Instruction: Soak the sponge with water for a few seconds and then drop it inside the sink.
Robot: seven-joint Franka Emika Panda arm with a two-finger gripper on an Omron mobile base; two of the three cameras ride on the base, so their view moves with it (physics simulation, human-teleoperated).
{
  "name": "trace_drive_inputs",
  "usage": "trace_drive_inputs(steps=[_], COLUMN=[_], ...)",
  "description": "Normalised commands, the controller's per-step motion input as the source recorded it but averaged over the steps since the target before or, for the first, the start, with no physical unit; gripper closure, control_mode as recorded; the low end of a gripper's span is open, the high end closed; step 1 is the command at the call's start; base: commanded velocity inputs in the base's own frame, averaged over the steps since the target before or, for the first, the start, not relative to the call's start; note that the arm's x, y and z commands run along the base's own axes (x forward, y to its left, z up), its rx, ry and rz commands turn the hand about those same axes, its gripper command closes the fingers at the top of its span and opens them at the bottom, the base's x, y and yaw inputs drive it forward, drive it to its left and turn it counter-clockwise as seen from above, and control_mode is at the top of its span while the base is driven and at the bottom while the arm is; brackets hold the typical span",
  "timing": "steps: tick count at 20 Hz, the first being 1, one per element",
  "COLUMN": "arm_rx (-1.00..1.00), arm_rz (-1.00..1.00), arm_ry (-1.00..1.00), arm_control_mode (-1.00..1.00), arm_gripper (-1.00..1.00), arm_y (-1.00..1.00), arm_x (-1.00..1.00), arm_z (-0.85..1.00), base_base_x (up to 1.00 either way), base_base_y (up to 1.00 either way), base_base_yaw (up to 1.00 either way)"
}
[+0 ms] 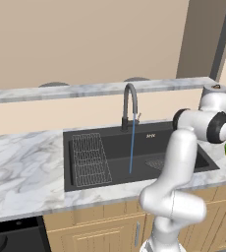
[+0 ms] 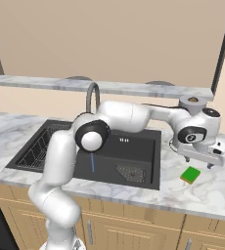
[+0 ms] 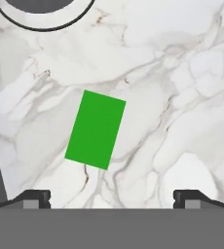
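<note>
We see the marble counter [image 2: 217, 193] carrying the sink [image 1: 110, 147], whose faucet [image 1: 128, 101] already runs the water [image 1: 132, 147] into the basin, ready for soaking. Our arm [image 2: 129, 117] reaches across the basin to the counter on its right, because the sponge [image 2: 190, 175] lies flat there, apart from the sink. Our gripper [image 3: 111, 197] hovers above it, jaws spread wide and holding nothing, set to straddle it.
</note>
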Motion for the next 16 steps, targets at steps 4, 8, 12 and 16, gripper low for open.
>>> trace_drive_inputs(steps=[4,8,12,16], arm_rx=[0.00,0.00,0.03,0.05], arm_rz=[-0.01,-0.01,0.00,0.00], arm_ry=[0.13,0.03,0.00,0.00], arm_control_mode=[-1.00,-1.00,-1.00,-1.00], arm_gripper=[-1.00,-1.00,-1.00,-1.00], arm_y=[0.00,0.00,0.00,0.00], arm_x=[0.24,0.18,0.08,0.08], arm_z=[0.00,-0.01,-0.11,-0.19], base_base_x=[0.00,0.00,0.00,0.00], base_base_y=[0.00,0.00,0.00,0.00], base_base_yaw=[0.00,0.00,0.00,0.00])
